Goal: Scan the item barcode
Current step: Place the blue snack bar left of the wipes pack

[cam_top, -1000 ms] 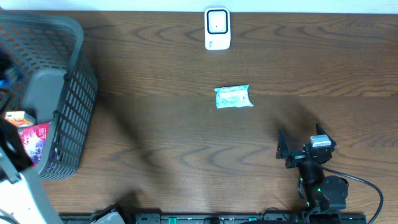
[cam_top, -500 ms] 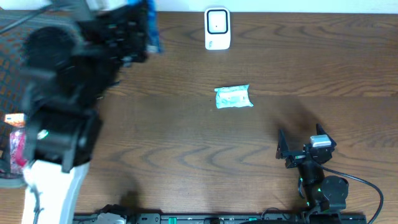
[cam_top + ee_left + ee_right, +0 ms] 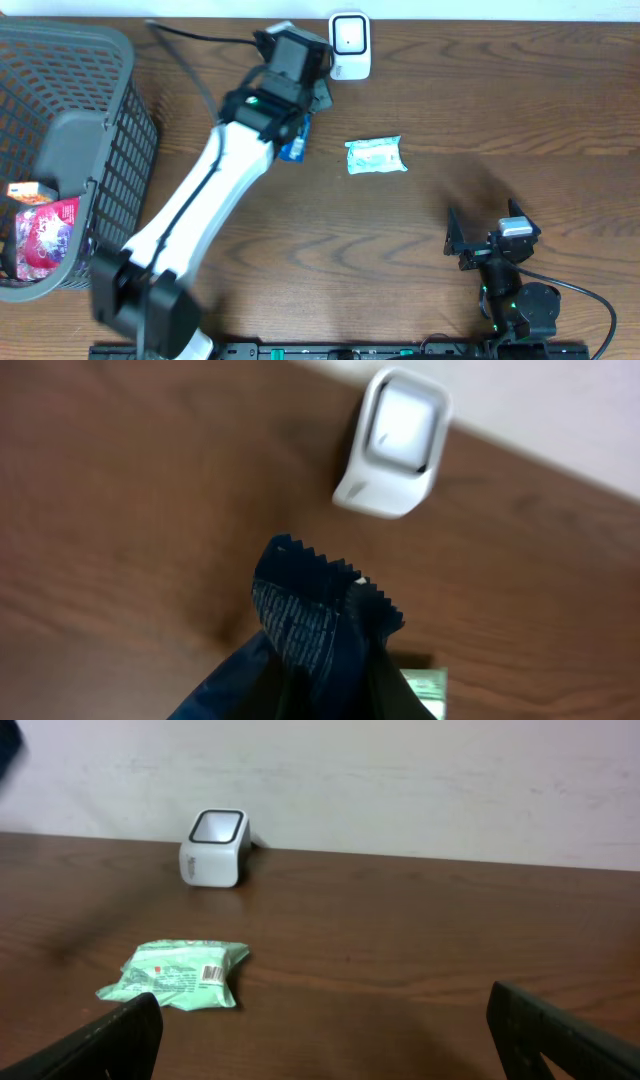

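At the table's left edge stands a grey plastic lattice basket (image 3: 118,150). Further right, the left gripper (image 3: 325,695) is pinched tight on a dark blue foil packet (image 3: 318,622) with a zigzag-cut top, just beside the rounded white scanner (image 3: 349,45). A crinkled green packet (image 3: 375,156) lies on the wood-grain table (image 3: 520,110). The right gripper (image 3: 340,1035) is spread wide, holding nothing.
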Action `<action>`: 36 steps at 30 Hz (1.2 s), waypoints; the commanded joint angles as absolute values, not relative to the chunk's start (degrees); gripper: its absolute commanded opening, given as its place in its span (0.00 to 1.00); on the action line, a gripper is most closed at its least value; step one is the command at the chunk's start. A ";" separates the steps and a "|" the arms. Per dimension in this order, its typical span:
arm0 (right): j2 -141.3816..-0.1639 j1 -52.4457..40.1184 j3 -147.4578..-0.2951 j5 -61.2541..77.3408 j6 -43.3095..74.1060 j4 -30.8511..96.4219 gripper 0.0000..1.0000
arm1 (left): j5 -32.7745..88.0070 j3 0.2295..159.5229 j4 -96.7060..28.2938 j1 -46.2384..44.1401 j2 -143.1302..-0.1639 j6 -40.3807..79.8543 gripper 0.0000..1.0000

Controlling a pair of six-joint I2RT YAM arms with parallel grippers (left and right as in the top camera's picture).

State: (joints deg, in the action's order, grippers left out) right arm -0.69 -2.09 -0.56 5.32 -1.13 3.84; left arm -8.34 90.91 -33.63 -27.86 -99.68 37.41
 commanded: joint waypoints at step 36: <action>-0.38 -1.58 -0.32 5.04 -1.13 3.92 0.99 | -17.67 91.85 -29.28 5.30 -77.93 7.51 0.73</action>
